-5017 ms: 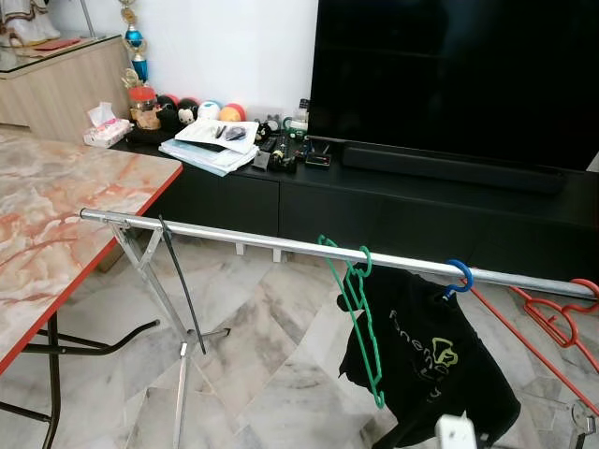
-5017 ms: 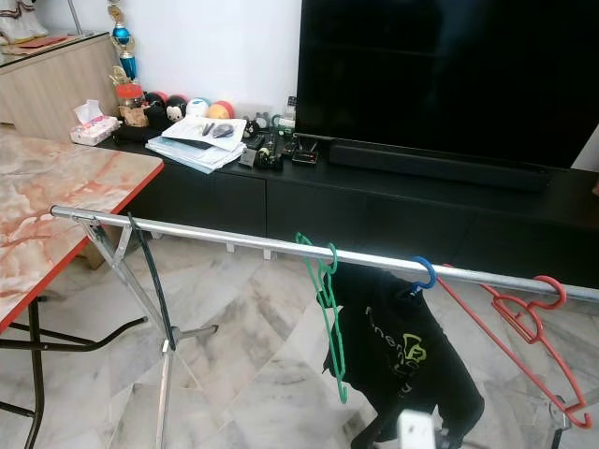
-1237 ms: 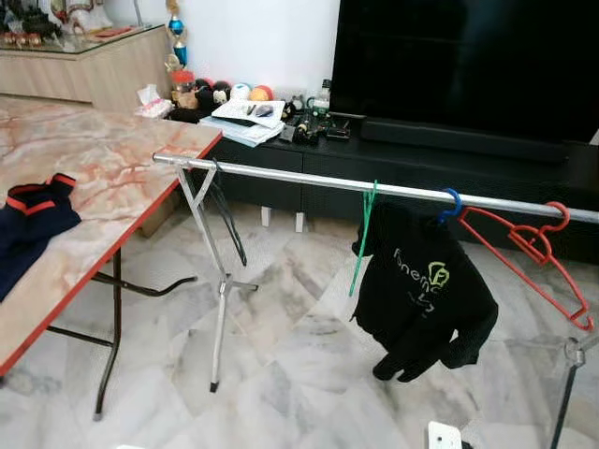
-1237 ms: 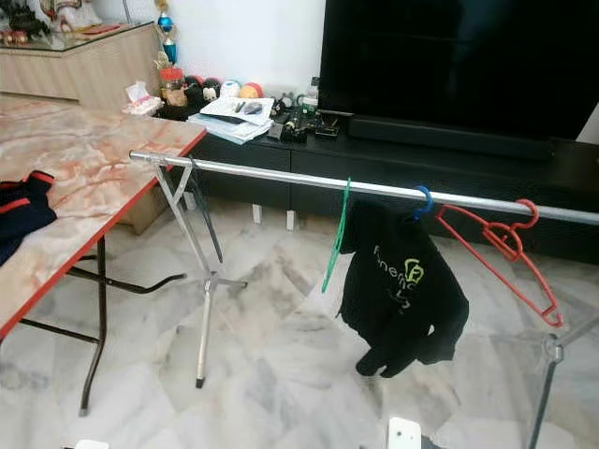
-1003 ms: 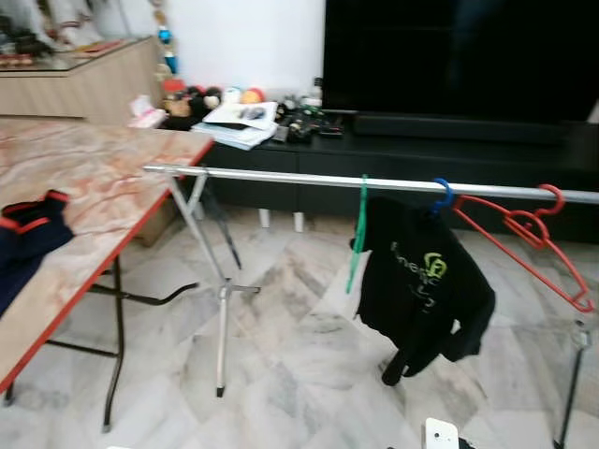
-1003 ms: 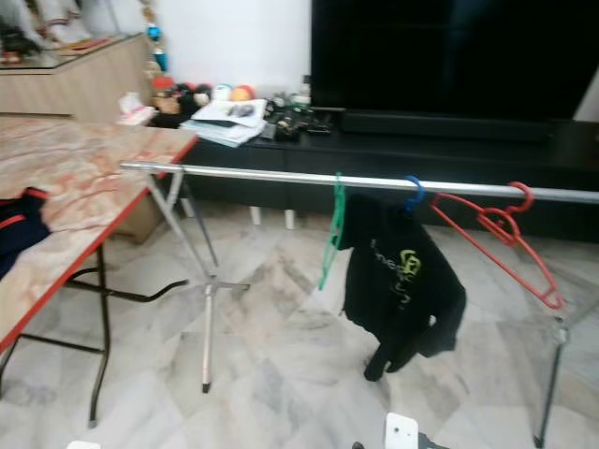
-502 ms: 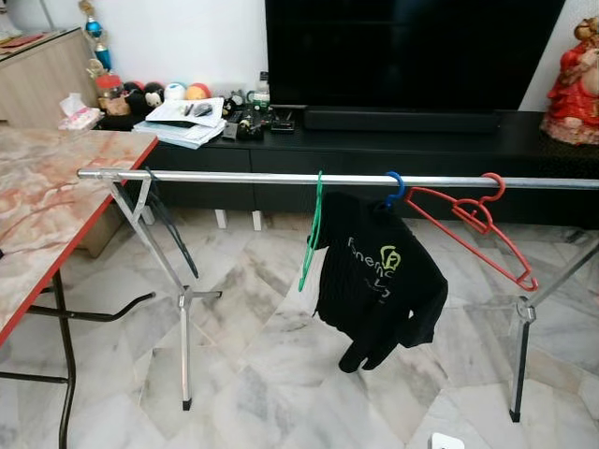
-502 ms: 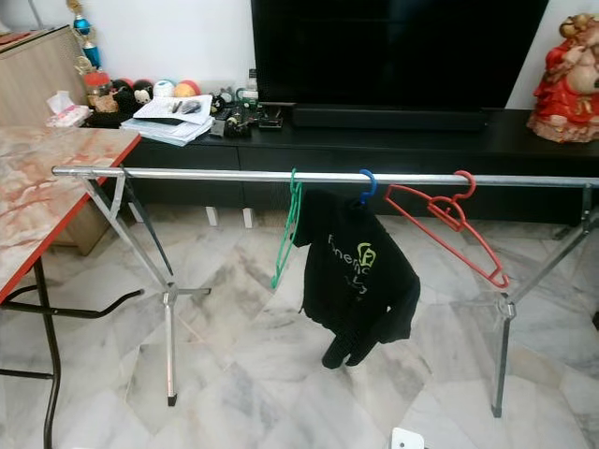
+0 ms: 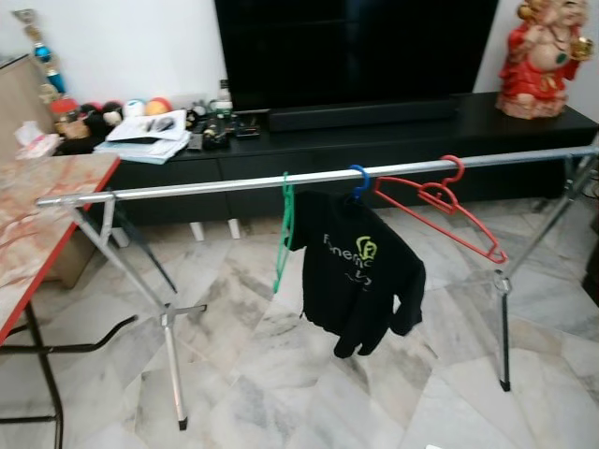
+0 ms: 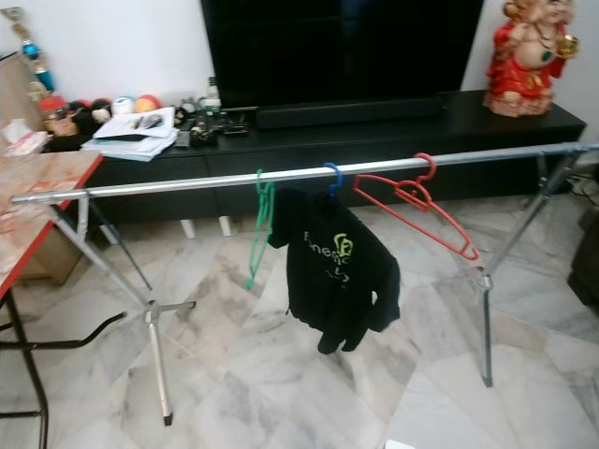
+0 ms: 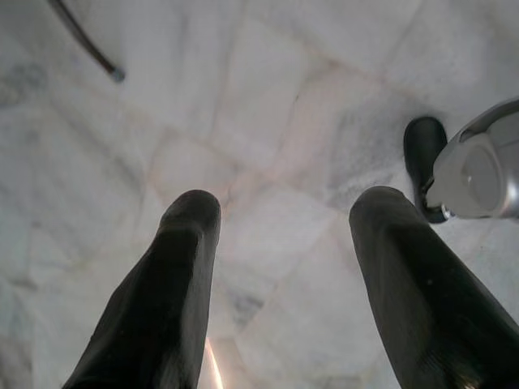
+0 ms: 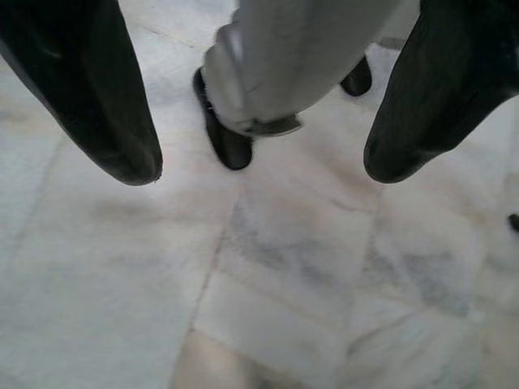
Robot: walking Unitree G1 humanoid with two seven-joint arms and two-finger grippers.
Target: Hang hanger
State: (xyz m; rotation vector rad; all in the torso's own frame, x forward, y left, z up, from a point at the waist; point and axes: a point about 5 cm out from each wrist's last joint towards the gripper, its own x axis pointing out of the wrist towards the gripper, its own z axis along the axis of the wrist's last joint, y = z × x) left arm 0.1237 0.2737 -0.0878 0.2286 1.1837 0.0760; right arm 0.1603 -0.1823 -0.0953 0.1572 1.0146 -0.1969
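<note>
Rail (image 9: 206, 188) on folding legs, over marble floor (image 9: 281, 374).
Hung along rail: green hanger (image 9: 284, 234), blue hanger (image 9: 358, 178) bearing black shirt (image 9: 360, 281), red hanger (image 9: 440, 206).

Metal rail (image 10: 168, 188) w/ green hanger (image 10: 257, 234), black shirt (image 10: 337, 276), red hanger (image 10: 412, 210); TV (image 10: 337, 47) behind

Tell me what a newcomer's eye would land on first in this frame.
Most striking is the black hoodie on a blue hanger, at the middle of the long silver drying rail. Flanking it on the rail are an empty green hanger on the robot's left and an empty red hanger on its right. Behind stand a big dark TV and a red figurine on a black cabinet.
</note>
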